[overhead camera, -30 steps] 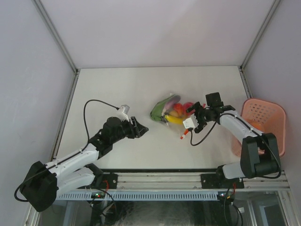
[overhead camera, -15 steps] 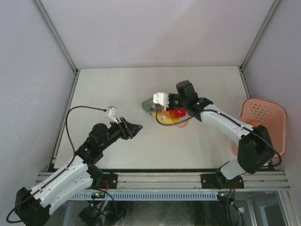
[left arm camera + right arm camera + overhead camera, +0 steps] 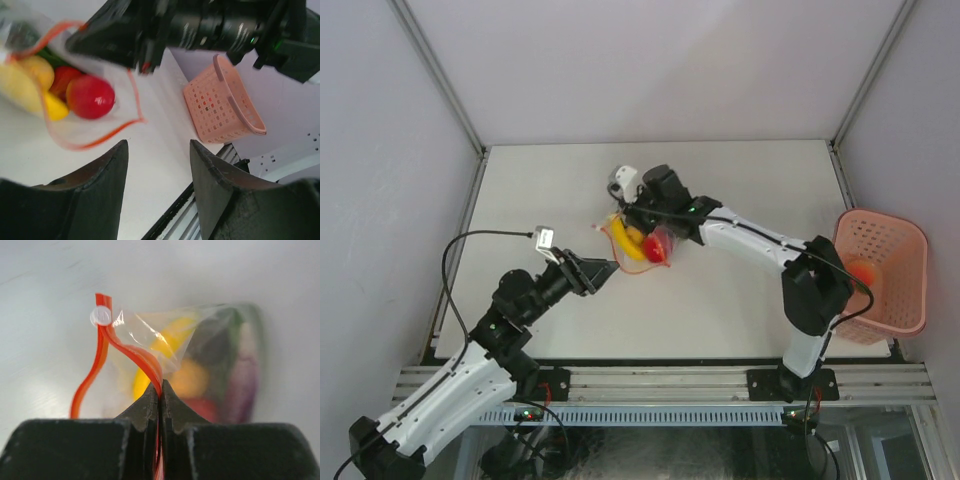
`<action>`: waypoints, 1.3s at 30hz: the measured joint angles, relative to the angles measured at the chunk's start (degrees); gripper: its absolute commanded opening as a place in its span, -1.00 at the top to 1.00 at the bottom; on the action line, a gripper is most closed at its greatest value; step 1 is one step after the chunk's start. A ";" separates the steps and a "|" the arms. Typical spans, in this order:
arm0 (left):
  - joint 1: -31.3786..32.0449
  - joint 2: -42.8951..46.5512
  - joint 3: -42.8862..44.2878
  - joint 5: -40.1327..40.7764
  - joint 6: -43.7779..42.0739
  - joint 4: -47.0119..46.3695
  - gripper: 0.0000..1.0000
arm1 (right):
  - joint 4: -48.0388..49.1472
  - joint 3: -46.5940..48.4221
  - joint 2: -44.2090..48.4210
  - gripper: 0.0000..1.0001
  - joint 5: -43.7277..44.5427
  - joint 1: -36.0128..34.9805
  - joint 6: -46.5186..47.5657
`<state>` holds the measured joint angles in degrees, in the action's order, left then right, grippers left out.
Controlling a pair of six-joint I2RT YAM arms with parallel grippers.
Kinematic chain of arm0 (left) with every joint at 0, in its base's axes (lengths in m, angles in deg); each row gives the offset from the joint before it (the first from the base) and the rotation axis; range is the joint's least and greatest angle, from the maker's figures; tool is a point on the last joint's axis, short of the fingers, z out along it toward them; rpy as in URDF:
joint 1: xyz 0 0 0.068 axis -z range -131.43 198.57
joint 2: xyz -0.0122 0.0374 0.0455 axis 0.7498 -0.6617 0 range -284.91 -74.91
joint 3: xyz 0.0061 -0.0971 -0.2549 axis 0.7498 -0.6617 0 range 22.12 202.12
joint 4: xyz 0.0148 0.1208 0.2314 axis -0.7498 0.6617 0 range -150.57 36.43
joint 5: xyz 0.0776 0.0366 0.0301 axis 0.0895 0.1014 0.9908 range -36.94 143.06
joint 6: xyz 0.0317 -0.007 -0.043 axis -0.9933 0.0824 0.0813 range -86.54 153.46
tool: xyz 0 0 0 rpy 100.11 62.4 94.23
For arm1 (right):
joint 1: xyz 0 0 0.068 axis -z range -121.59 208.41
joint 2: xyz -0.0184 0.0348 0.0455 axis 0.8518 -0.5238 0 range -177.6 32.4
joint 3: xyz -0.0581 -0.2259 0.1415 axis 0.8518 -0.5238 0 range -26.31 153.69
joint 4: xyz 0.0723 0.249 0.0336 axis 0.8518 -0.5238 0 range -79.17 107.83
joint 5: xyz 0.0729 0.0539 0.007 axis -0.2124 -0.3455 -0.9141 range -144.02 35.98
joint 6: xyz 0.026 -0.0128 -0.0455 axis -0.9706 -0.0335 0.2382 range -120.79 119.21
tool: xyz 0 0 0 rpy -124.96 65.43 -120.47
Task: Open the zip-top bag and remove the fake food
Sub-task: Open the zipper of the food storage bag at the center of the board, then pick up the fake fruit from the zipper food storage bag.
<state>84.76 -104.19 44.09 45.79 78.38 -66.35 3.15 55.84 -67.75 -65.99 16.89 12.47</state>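
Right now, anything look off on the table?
Nothing spilled. The zip-top bag is crumpled where the right gripper pinches its twisted red zip strip, with the fake food bunched inside.

Nothing legible in any view: no text, label, brand, number or sign on the zip-top bag (image 3: pixel 190 360), on the pink basket (image 3: pixel 895 235) at 3 o'clock, or anywhere else.
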 measured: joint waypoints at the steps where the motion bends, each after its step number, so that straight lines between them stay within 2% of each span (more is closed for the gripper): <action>1: 0.00 -1.05 0.00 0.02 -0.02 -0.72 -0.14 | -0.07 -0.20 -1.36 1.00 -0.46 -1.27 -1.11; 5: 0.15 -6.49 -0.63 0.44 -0.07 -7.52 -0.10 | -0.50 -0.76 -5.79 1.00 -1.84 -4.96 -4.52; 9: 0.66 -13.68 -3.93 1.44 0.74 -18.99 0.16 | -1.53 -0.74 -6.91 1.00 -1.60 -6.27 -5.88; 12: 1.60 -17.86 -7.23 3.13 1.75 -23.91 0.32 | -1.66 -0.17 -6.88 1.00 -0.59 -6.19 -6.47; 22: 2.82 -24.74 -10.38 10.38 2.47 -30.32 0.31 | -3.17 1.70 -6.47 0.27 6.10 -5.95 -3.34; 25: 2.82 -30.80 -10.23 10.51 2.56 -31.95 0.29 | -4.04 1.73 -6.05 0.22 8.15 -6.67 -1.09; 28: 2.82 -35.85 -10.19 10.51 2.95 -33.35 0.26 | -6.05 1.73 -5.14 0.26 10.12 -7.23 1.62; 30: 2.82 -37.88 -10.16 10.51 3.13 -33.88 0.22 | -6.99 1.64 -4.17 0.36 10.84 -7.61 3.13; 34: 2.82 -40.00 -9.16 10.29 3.10 -34.86 0.15 | -8.22 0.17 -1.05 0.94 11.21 -7.69 5.01; 35: 2.82 -40.52 -8.63 10.12 3.10 -35.52 0.13 | -8.79 -0.20 -0.35 1.00 10.80 -7.56 5.11; 39: 2.82 -42.77 -6.95 9.46 3.13 -38.60 0.06 | -10.62 -1.01 0.52 1.00 7.93 -6.69 4.59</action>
<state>87.57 -146.96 37.14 55.26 81.51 -104.95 -7.47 54.84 -67.23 -58.06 10.21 17.06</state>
